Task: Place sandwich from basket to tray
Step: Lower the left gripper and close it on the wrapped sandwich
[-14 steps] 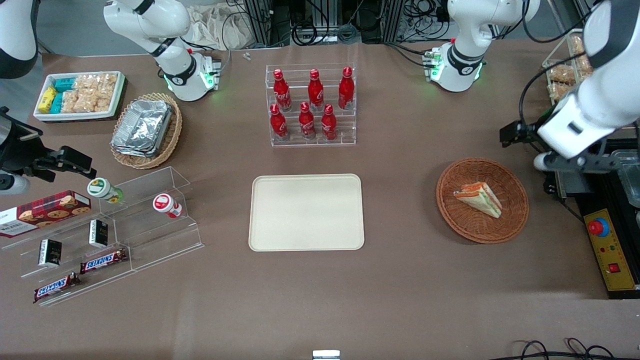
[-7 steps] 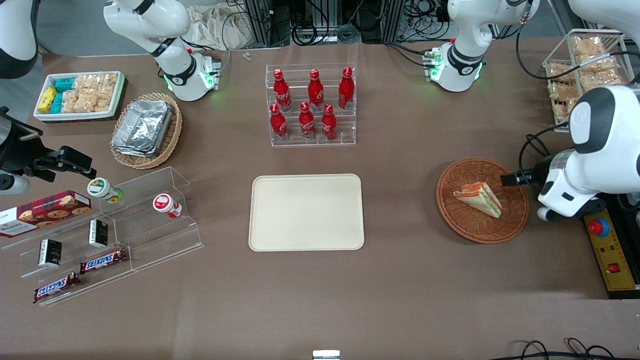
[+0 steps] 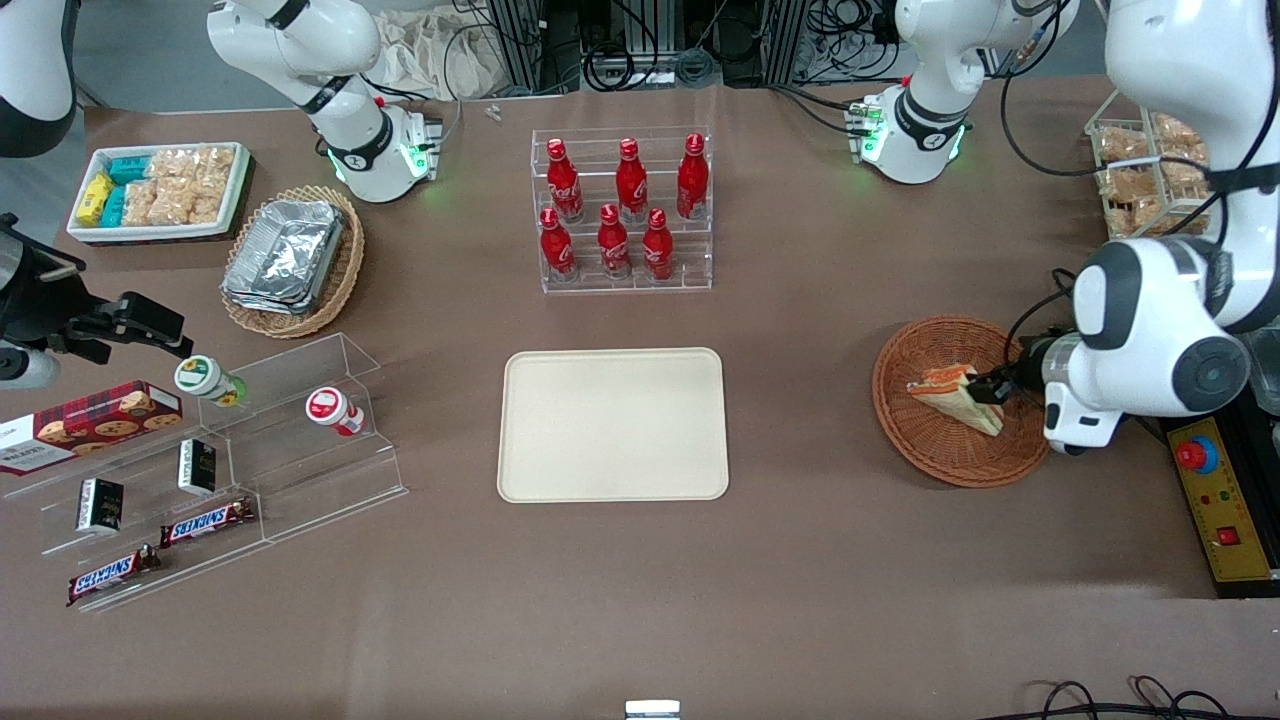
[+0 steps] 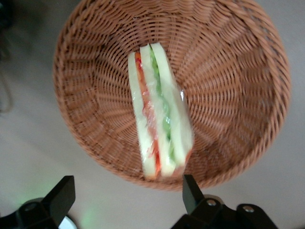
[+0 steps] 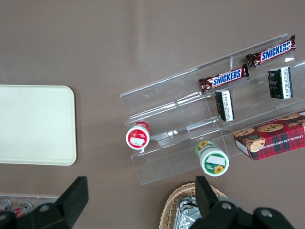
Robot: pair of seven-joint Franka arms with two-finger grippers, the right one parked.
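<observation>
The sandwich (image 3: 950,396) lies in the dark wicker basket (image 3: 905,445), toward the working arm's end of the table. It is a clear-wrapped wedge with red and green filling (image 4: 159,129), resting on the basket's weave (image 4: 238,95). My left gripper (image 3: 992,389) hovers over the sandwich's end nearest the working arm. It is open (image 4: 127,193), with its fingers spread wider than the wedge and nothing between them. The cream tray (image 3: 613,424) lies bare at the table's middle and also shows in the right wrist view (image 5: 35,125).
A rack of red bottles (image 3: 623,210) stands farther from the camera than the tray. A control box with a red button (image 3: 1215,500) sits beside the basket. A tan basket of foil containers (image 3: 292,260) and an acrylic snack shelf (image 3: 220,460) lie toward the parked arm's end.
The left arm has swung down and in toward the basket, bringing its gripper from outside the rim to above the sandwich. The sandwich has not moved.
</observation>
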